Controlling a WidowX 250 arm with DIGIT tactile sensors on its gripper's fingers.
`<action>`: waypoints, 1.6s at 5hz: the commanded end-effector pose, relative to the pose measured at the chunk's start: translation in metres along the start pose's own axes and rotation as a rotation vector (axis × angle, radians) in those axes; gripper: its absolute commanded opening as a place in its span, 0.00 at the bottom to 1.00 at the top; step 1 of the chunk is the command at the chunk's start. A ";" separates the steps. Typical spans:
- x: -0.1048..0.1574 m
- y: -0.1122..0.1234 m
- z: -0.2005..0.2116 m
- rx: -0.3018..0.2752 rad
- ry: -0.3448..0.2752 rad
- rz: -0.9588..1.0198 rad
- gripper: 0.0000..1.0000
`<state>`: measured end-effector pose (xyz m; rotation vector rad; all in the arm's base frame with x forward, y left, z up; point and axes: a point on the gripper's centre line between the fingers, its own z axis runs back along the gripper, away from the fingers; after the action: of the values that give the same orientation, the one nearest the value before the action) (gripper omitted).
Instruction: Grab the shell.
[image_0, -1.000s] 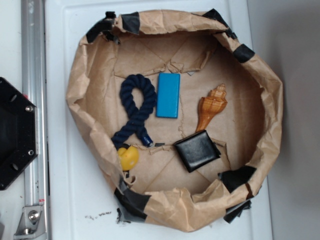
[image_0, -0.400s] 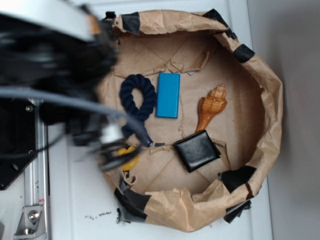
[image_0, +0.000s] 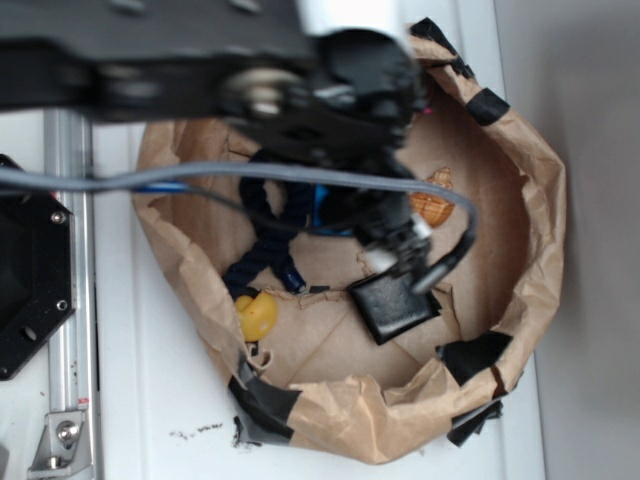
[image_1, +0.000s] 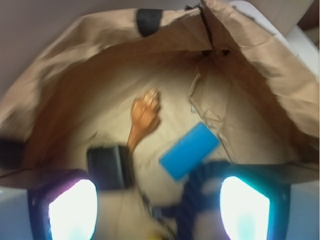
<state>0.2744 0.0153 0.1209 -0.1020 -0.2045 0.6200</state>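
Observation:
The shell (image_1: 144, 116), orange-brown with a pointed tail, lies on the paper floor of the brown paper basin (image_1: 100, 40). In the exterior view only its flared top (image_0: 432, 205) shows past the arm. My gripper (image_1: 157, 207) is open, its two glowing pads (image_1: 72, 210) far apart, hovering above the basin with nothing between them. In the exterior view the gripper (image_0: 400, 250) hangs blurred over the basin's middle, just left of the shell.
A black square wallet (image_0: 395, 305) lies right by the shell's tail. A blue block (image_1: 189, 150), a navy rope loop (image_0: 262, 250) and a small yellow toy (image_0: 257, 315) also sit inside. The crumpled paper walls (image_0: 540, 200) ring everything.
The arm swept in from the left and now reaches over the basin's middle, covering the blue block and most of the shell. The objects have not moved.

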 end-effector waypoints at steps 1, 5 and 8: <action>0.041 0.002 -0.052 0.045 -0.072 0.121 1.00; 0.016 -0.021 -0.079 0.132 0.008 0.095 0.00; 0.038 -0.022 0.070 -0.040 -0.052 -0.490 0.00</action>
<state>0.2980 0.0013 0.1683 -0.0646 -0.1772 0.1124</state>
